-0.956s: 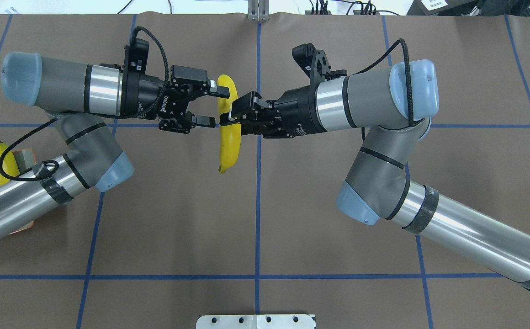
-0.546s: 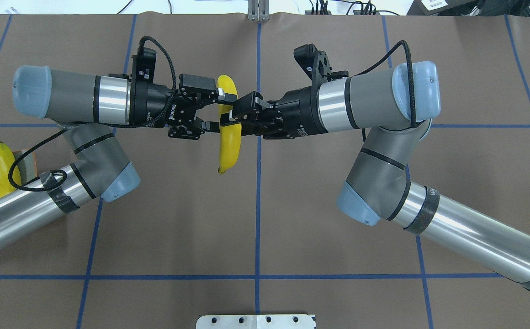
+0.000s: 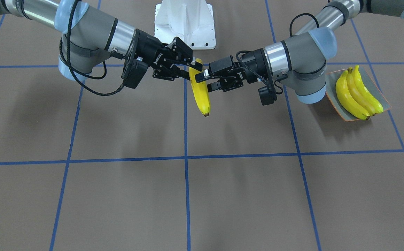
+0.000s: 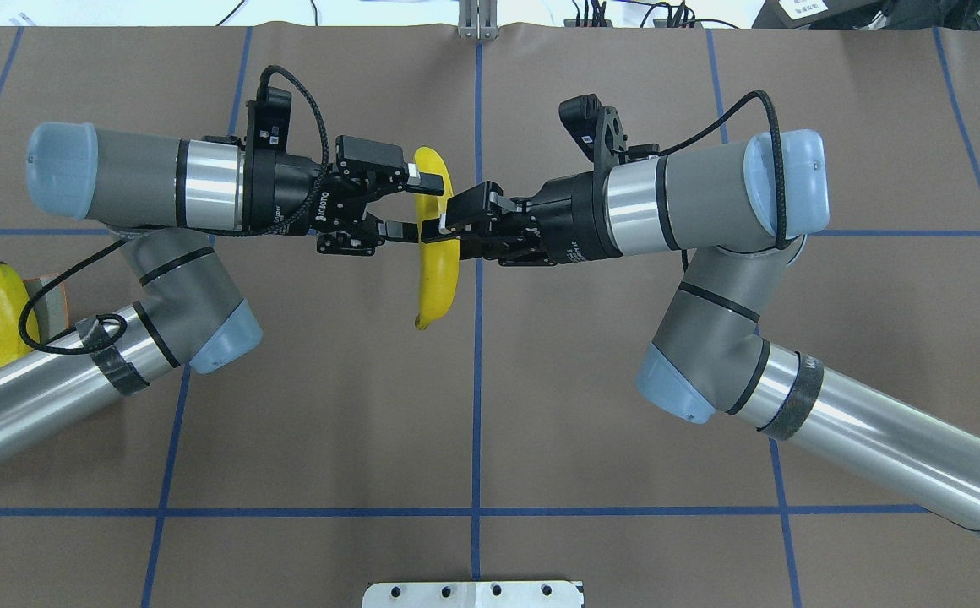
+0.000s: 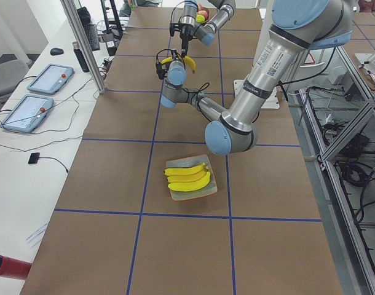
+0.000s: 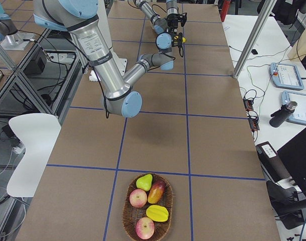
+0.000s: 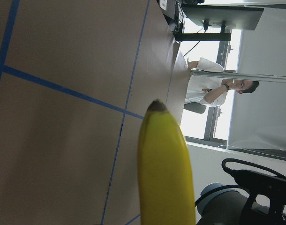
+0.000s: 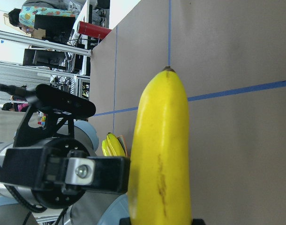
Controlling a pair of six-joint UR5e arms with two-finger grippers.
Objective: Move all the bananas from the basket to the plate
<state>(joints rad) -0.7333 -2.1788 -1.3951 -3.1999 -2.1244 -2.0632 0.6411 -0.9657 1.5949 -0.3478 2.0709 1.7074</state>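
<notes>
Bananas first: three of them (image 3: 357, 92) lie side by side on the plate (image 3: 377, 92) at the right of my front-facing frame. A fourth, the held banana (image 4: 438, 270), hangs off the counter (image 3: 125, 195) beside the centre line of blue tape, in the upper middle of my overhead frame.

The right gripper (image 4: 446, 228) has its jaws clamped narrow on that banana's middle. Its wrist feed shows the fruit rising from between them, dark tip at the top of the frame. The left gripper (image 4: 424, 204) meets it from the opposite side with jaws spread wide. One finger lies across the banana's upper part and the other ends at its edge. I cannot tell whether either one presses.

I can read ROBOTIQ in white on the left gripper's body in the overhead frame, and on the right one's in the front-facing frame.

The plate sits near one end of the counter and is cut by the left edge of the overhead frame, where the left forearm (image 4: 34, 397) crosses above it. In the front-facing frame the left arm's wrist joint covers the plate's inner corner. Brown counter with its blue grid fills the lower half of that frame.

The wicker basket (image 6: 126, 213) sits at the bottom of the right-side frame, near the counter's other end and well apart from both grippers. It holds a green pear and other fruit.
</notes>
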